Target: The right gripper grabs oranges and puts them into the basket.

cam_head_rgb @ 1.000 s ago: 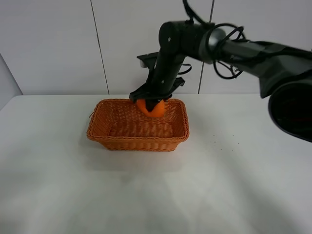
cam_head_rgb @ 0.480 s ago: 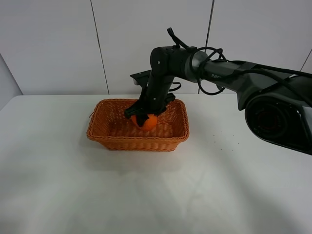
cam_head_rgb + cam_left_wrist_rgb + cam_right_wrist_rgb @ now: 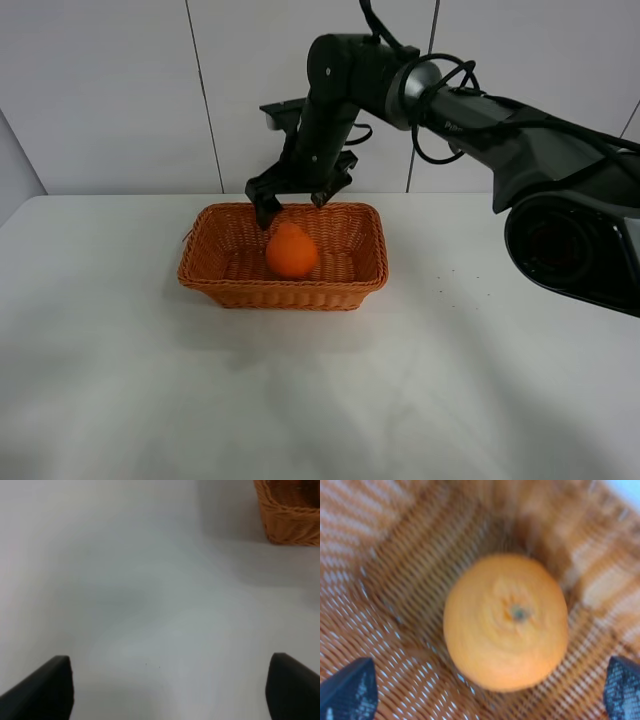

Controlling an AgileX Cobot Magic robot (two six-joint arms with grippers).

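The orange [image 3: 291, 252] lies inside the woven wicker basket [image 3: 205, 270] on the white table, knob end up. My right gripper [image 3: 293, 204] hangs open just above it, over the basket's back part, holding nothing. In the right wrist view the orange [image 3: 506, 621] sits on the basket floor [image 3: 405, 580] between my two spread fingertips [image 3: 350, 692], stem facing the camera. My left gripper [image 3: 170, 687] is open over bare table, with a corner of the basket [image 3: 290, 510] at the edge of its view.
The basket stands near the back of the white table [image 3: 320, 380], close to the white panelled wall [image 3: 120, 90]. The black right arm [image 3: 480, 105] reaches in from the right above the table.
My right gripper lowered the orange into the basket, opened and let it go, then rose a little. The orange now rests on the basket floor.
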